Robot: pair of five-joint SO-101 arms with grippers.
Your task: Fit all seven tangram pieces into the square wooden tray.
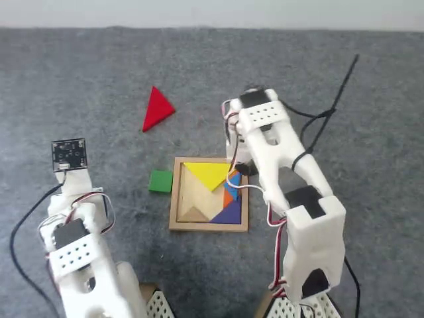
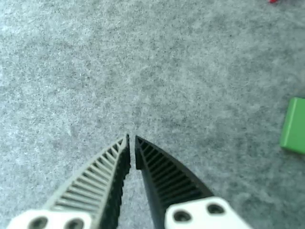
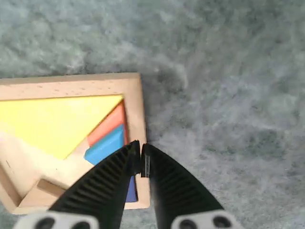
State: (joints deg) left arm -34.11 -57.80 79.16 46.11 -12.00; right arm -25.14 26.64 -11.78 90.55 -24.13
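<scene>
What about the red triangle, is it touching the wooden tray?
Apart. The high view shows grey carpet between the red triangle and the wooden tray.

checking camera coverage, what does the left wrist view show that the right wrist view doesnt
Left wrist view: the green piece lying on the carpet, and a red sliver at the frame edge. Right wrist view: the wooden tray holding a yellow triangle, an orange piece and a blue piece. Shared: the same grey carpet, and each arm's own jaws shut in the foreground.
</scene>
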